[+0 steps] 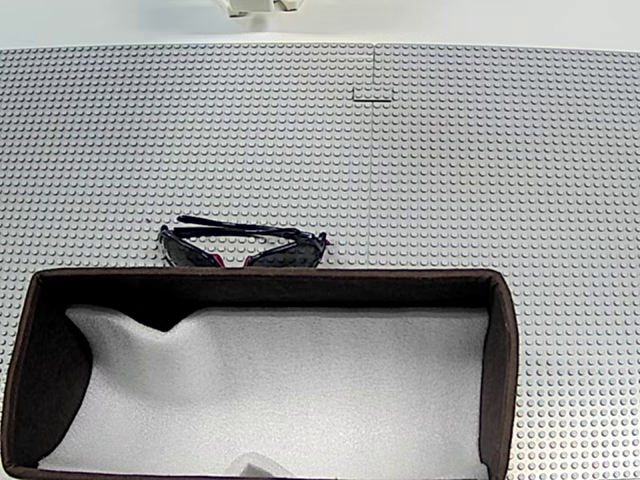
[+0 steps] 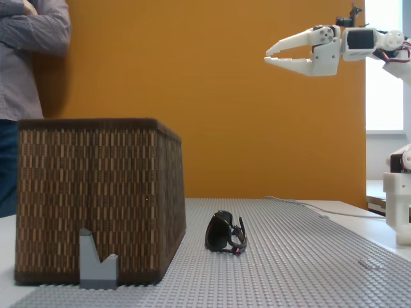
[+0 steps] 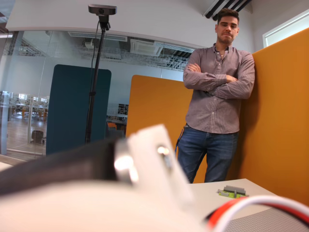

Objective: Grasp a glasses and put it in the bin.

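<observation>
The glasses [image 1: 243, 247] lie on the grey studded mat, folded, just beyond the bin's far wall [image 1: 270, 272]; from the side they [image 2: 225, 234] sit a short way right of the bin [image 2: 96, 192]. The bin is a dark-brown woven box lined with white foam [image 1: 300, 380]. My white gripper [image 2: 266, 56] hangs high in the air, well above and to the right of the glasses, pointing left. Its jaws stand a little apart with nothing between them. In the wrist view a blurred white gripper part [image 3: 149, 164] fills the foreground.
A person [image 3: 217, 96] stands with arms crossed by the orange partition [image 2: 257, 115], behind the bin. A small grey bracket [image 2: 96, 263] stands in front of the bin. The arm's base [image 2: 401, 205] sits at the right; open mat [image 1: 480, 180] lies beyond the glasses.
</observation>
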